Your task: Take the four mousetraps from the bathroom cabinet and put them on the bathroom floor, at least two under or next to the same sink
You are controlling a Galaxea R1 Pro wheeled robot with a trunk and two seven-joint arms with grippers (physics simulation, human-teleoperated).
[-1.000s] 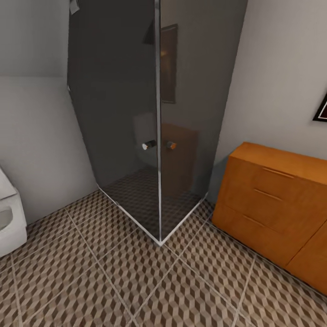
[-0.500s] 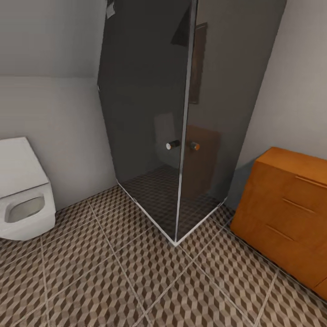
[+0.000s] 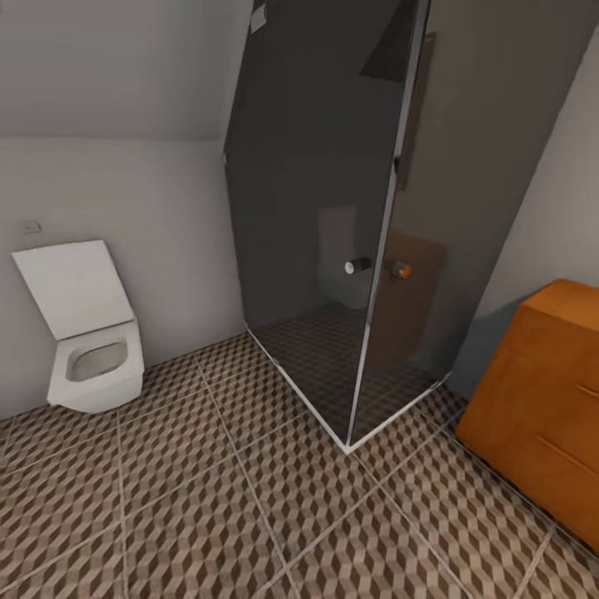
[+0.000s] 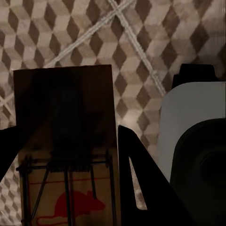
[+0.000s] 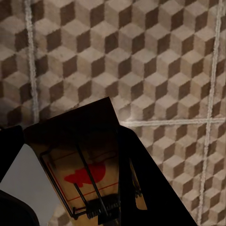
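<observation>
While your head camera looks over the bathroom floor [image 3: 208,516], each of your grippers is carrying a mousetrap above those cube-patterned tiles. Your left gripper [image 4: 66,160] is clamped on the left mousetrap [image 4: 66,141], one dark finger [image 4: 141,179] along each long side. Its long axis runs straight out along the fingers: the plain wooden end points away from the wrist, past the fingertips, and the end with the red mouse print and wire spring sits back toward the palm. Your right gripper [image 5: 70,174] is likewise closed on the right mousetrap [image 5: 80,160], held between its fingers the other way round, printed end outward and plain end nearer the wrist, and this board sits a little skewed to the fingers. In the head view the cabinet [image 3: 541,408] stands at the right, the dark glass shower [image 3: 333,216] in the middle, the toilet [image 3: 87,333] at the left.
</observation>
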